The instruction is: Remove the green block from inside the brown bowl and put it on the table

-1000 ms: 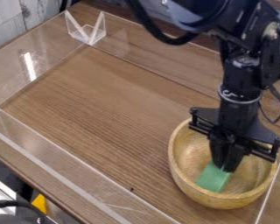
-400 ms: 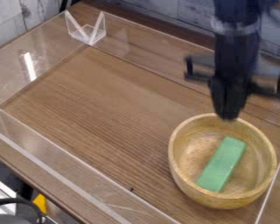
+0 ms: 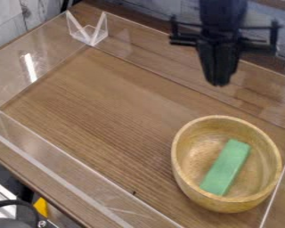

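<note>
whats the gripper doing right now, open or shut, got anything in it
Gripper: shut, raised above the table; nothing visible in it, and the green block lies in the brown bowl.

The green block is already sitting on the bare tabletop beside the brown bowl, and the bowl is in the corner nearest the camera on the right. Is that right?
Not quite: the camera view shows the green block inside the brown bowl, not on the tabletop beside it. The bowl's place is as you said.
</note>
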Motion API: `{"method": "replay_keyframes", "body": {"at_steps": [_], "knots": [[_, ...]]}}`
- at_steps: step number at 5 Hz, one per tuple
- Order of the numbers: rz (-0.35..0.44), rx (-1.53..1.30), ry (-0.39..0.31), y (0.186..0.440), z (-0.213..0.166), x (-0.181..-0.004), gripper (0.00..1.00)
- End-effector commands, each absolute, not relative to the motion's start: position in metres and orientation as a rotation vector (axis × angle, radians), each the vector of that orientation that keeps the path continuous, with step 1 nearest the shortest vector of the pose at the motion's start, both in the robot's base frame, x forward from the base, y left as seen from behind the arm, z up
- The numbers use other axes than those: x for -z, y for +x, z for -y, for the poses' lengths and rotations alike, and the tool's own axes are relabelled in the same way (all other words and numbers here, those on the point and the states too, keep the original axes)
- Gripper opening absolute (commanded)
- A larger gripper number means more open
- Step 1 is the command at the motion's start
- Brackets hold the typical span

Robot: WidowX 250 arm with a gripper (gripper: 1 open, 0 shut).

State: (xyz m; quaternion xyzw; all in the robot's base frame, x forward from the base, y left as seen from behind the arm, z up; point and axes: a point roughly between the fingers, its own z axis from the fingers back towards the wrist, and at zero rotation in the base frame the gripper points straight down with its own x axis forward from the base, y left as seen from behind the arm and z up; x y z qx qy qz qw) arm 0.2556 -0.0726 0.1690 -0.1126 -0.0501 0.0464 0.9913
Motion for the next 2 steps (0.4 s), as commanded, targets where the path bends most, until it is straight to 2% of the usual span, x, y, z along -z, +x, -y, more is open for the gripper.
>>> {"method": "replay_keyframes", "body": {"at_steps": [1, 2], "knots": [[0.133, -0.083, -0.218, 0.25, 0.069, -0.176, 1.0], [0.104, -0.073, -0.2, 0.24, 0.076, -0.165, 1.0]]}}
